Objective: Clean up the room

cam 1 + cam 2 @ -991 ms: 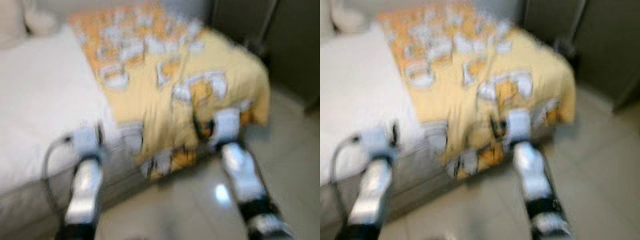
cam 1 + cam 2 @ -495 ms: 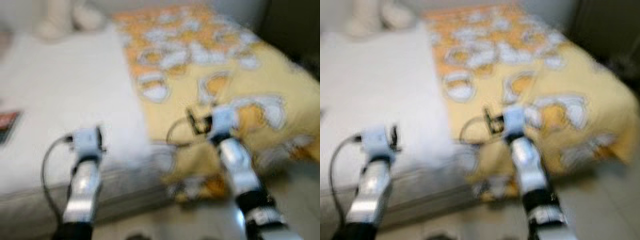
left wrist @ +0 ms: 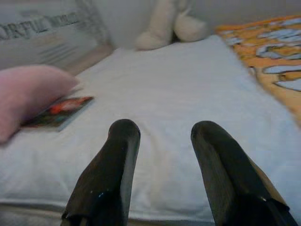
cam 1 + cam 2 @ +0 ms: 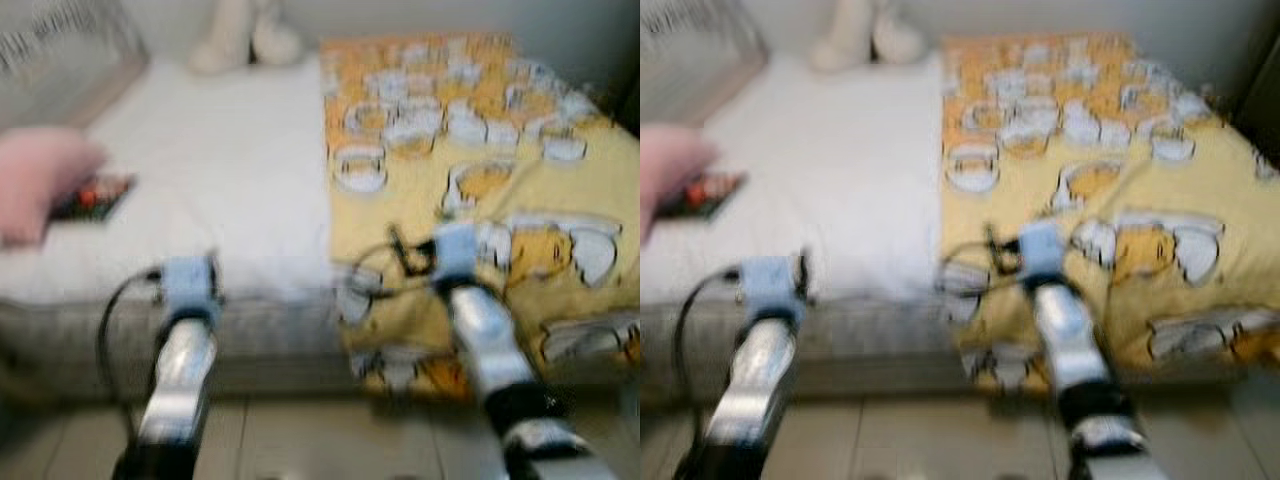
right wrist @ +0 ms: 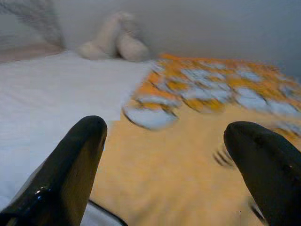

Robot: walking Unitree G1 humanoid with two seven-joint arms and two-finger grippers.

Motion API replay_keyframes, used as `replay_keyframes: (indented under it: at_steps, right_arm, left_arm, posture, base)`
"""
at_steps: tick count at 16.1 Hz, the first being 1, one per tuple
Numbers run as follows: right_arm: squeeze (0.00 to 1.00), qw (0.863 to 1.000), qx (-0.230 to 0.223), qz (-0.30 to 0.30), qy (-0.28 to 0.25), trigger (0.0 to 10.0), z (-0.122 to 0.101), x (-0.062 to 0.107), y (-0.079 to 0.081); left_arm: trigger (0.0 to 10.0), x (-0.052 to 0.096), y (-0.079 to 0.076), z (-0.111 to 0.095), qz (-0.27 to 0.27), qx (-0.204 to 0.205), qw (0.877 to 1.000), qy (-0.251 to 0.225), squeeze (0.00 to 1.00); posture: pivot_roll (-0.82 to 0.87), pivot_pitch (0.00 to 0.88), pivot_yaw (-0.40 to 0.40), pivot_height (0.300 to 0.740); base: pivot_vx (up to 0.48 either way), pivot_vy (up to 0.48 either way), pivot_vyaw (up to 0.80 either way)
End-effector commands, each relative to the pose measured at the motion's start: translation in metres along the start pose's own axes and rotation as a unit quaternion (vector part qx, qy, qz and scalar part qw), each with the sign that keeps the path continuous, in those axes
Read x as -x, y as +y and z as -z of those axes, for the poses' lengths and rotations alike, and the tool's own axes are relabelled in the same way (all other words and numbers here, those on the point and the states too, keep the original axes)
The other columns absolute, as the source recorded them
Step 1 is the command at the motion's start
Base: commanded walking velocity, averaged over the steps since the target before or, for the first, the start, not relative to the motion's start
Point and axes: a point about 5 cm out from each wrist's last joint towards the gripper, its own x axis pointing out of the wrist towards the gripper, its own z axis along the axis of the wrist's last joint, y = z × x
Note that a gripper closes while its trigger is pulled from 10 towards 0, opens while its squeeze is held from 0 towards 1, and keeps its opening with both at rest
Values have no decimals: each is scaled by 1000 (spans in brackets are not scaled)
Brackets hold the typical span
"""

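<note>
Book lies flat on white bed, touching pink pillow. My left gripper and right gripper both spread apart, holding nothing; yellow blanket under right one.

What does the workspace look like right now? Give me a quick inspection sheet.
Surface: white bed, blurred view.
Job's things: yellow patterned blanket spread over the bed's right part; pink pillow partly on a flat book.
Clutter: pale plush toy by the wall.
Grippers: left gripper and right gripper, fingers open, empty.
Cables: black loops at both wrists.
Surroundings: tiled floor.
</note>
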Motion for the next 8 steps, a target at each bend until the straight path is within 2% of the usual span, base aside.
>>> replay_keyframes:
  at_steps: [1,2,8]
  right_arm:
    - [0,1000,-3,-12,2,10000,1,-1,11]
    - [0,1000,-3,-10,5,10000,3,0,12]
    - [0,1000,-3,-6,1,10000,3,2,12]
  left_arm:
    - [10000,1,6,9,9,-10,1000,19,0]
    - [10000,-1,5,7,27,3,1000,12,0]
    - [10000,-4,3,8,56,-1,998,11,0]
  posture:
    - [-85,0,112,740]
    - [-89,0,116,740]
    - [-97,0,125,740]
  base:
    - [0,0,0]
    - [0,-319,0]
    - [274,-390,0]
